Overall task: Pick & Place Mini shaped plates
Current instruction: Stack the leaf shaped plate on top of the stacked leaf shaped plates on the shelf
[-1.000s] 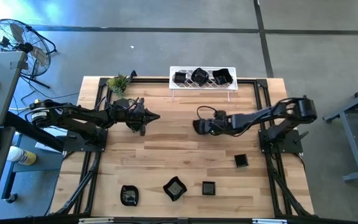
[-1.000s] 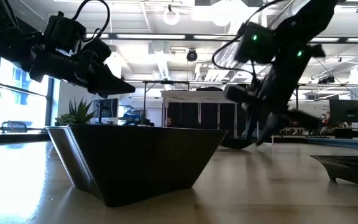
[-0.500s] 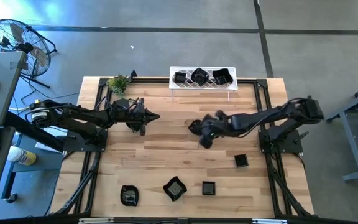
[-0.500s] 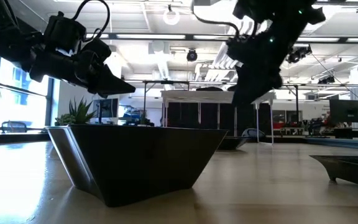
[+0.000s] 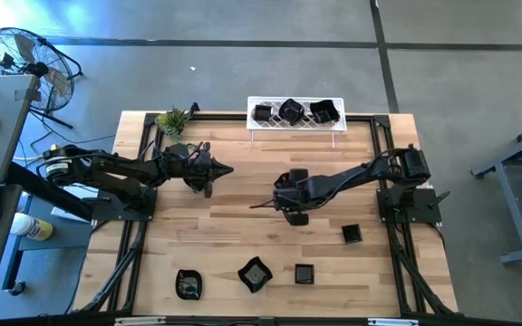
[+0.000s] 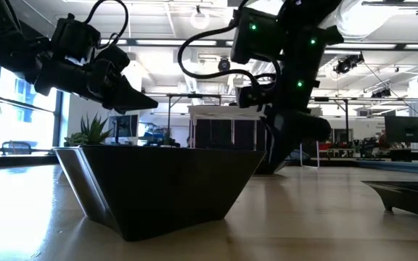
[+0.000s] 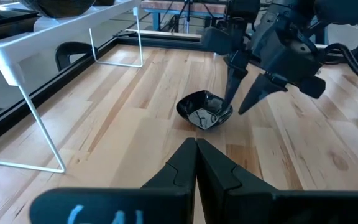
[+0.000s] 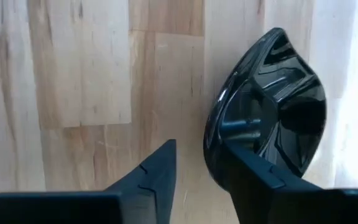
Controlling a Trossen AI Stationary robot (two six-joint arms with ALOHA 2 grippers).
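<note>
Right hand (image 7: 244, 93) hangs over the wooden table (image 7: 129, 112), fingers spread; the glossy black ribbed dish (image 7: 205, 110) sits under its fingertips, one finger dipping inside, nothing gripped.

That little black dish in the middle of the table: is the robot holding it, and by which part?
Not gripped yet. The right gripper stands open astride the black dish, one finger over its rim. The left gripper is shut and empty.
</note>
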